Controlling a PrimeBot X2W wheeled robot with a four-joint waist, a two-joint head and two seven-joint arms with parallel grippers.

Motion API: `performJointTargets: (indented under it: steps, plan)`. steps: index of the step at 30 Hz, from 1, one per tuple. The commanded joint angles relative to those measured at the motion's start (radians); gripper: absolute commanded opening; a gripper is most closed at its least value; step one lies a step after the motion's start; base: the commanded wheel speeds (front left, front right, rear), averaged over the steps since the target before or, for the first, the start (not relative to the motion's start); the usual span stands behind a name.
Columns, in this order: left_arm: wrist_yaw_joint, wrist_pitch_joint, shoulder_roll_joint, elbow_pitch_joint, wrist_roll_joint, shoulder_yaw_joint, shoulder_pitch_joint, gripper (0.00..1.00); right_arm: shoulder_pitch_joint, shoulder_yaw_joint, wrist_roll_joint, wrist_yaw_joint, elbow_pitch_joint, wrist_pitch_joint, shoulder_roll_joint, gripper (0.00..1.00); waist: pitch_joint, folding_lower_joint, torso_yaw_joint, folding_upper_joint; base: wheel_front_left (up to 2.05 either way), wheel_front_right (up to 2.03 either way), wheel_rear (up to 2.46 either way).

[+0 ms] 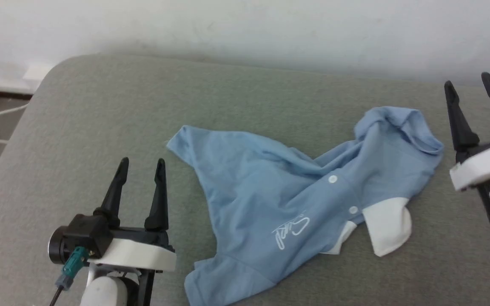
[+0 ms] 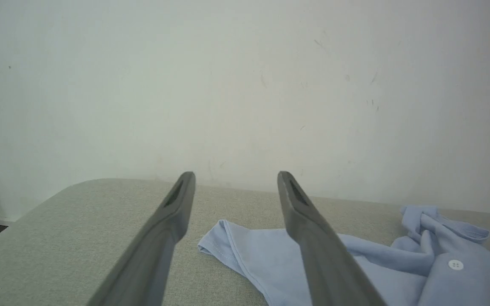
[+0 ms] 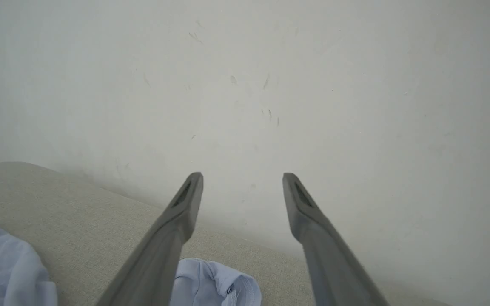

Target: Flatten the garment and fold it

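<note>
Across the middle and right of the grey-green cloth-covered table (image 1: 100, 106) lies the light blue short-sleeved knit polo shirt (image 1: 270, 199). It is far from flat: its far right part is heaped and rolled over on itself, creases run through the body, and the white collar (image 1: 389, 227) sticks out sideways below the small white buttons (image 1: 333, 179). The likeliest fault is a pinch on that heap that catches several layers at once, so a pull would only tighten the twist. Soft knit also drags as a whole, so tugging one side alone could slide the shirt along rather than spread it. The near sleeve (image 1: 223, 280) reaches the bottom of the head view, and a pull toward the robot might take it over the table's edge. Folding before the wrinkles are out would set them in. The left tool (image 1: 142, 161) stands released and empty just beside the shirt's left side. The right tool (image 1: 467, 80) is spread wide, grasping nothing, just right of the heap.
</note>
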State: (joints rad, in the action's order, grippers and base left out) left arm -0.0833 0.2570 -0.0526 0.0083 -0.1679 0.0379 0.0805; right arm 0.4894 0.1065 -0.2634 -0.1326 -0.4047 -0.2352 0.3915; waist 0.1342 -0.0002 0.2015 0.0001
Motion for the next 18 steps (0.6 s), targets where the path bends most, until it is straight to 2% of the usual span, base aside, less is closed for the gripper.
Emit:
performJointTargets:
  steps: [1,6,12,16,18]
  plan:
    - [-0.012,0.005,0.002,0.005,-0.002,-0.005,-0.015,1.0,-0.059,-0.028,0.002,0.002,0.057,-0.012,-0.025,1.0,-0.057,0.0002,-0.075,-0.0001,0.0,0.0,0.0]
    - [-0.027,0.005,0.002,0.038,-0.021,-0.006,-0.029,1.0,-0.233,-0.097,0.031,0.002,0.209,-0.019,-0.104,1.0,-0.074,0.0002,-0.119,-0.0001,0.0,0.0,0.0]
    - [-0.04,-0.002,-0.026,0.115,-0.043,0.035,-0.035,1.0,-0.429,-0.162,0.067,0.002,0.319,-0.006,-0.217,1.0,-0.091,0.0002,-0.162,-0.0001,0.0,0.0,0.0]
    - [-0.044,-0.08,-0.069,0.146,-0.067,0.079,-0.007,1.0,-0.515,-0.211,0.079,0.002,0.372,0.004,-0.29,1.0,-0.079,0.0002,-0.194,-0.0001,0.0,0.0,0.0]
    - [-0.046,-0.146,-0.114,0.148,-0.074,0.106,0.036,1.0,-0.538,-0.23,0.08,0.002,0.393,0.007,-0.311,1.0,-0.062,0.0002,-0.212,-0.0001,0.0,0.0,0.0]
